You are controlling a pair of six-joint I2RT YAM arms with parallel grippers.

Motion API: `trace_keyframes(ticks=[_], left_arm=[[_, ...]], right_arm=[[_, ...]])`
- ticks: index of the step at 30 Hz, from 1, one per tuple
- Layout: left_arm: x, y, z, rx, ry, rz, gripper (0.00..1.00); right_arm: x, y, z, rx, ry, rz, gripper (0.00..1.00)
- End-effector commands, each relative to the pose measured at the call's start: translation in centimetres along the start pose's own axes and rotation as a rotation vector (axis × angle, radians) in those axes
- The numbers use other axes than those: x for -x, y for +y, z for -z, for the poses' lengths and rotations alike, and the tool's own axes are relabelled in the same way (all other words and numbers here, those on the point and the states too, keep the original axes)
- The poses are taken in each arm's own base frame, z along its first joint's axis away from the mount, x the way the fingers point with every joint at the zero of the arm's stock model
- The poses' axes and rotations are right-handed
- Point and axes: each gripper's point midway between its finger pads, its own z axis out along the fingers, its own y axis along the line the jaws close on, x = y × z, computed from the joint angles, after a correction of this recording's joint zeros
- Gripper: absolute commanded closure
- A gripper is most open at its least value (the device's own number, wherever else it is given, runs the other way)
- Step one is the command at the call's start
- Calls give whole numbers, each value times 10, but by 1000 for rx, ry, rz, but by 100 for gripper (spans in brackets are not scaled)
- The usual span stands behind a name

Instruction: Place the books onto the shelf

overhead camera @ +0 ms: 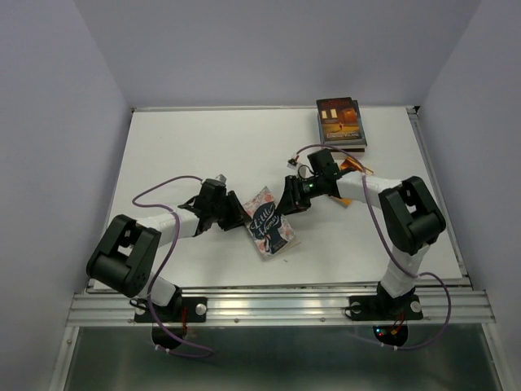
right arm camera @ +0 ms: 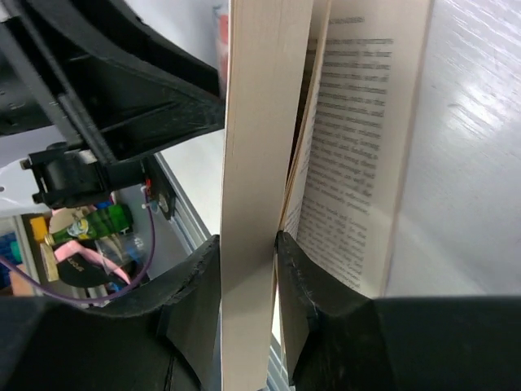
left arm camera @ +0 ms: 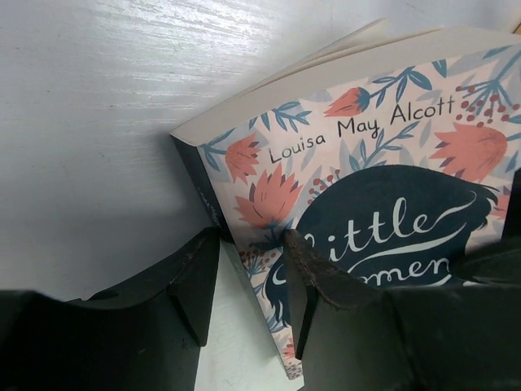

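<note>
A navy book with pink flowers (overhead camera: 269, 221), titled Little Women, sits mid-table, tilted up between both arms. My left gripper (overhead camera: 242, 216) is shut on its spine corner: one finger (left arm camera: 191, 277) presses the dark spine and the other (left arm camera: 326, 277) lies on the cover (left arm camera: 383, 163). From the opposite side my right gripper (overhead camera: 286, 199) is shut on a block of pages (right arm camera: 264, 122), with one finger (right arm camera: 305, 285) inside the splayed-open book. More books are stacked (overhead camera: 340, 120) at the back right. The shelf is out of view.
An orange book (overhead camera: 356, 165) peeks out from under the right arm. A metal rail (overhead camera: 277, 305) runs along the table's near edge, and walls close in the back and sides. In the right wrist view the left arm (right arm camera: 122, 90) looms close.
</note>
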Motion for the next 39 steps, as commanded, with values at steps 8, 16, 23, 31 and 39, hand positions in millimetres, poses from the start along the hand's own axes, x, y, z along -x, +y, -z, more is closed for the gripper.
trace_keyframes(ticks=[8,16,23,31,39], left_arm=[[0,-3,-1,-14,-15,-11,53],[22,-11,15,5,-91,-33,52],[98,-55,75,-131,-324,-58,1],[153,-75,131,-152,-549,-106,1],[163,-70,122,-130,-531,-117,1]], right_arm=[[-7,-19,-18,-46,29,-89,79],[23,2,8,-61,-95,-7,99],[76,39,74,15,-314,92,99],[129,66,154,23,-552,204,99],[201,37,262,-192,-802,249,99]])
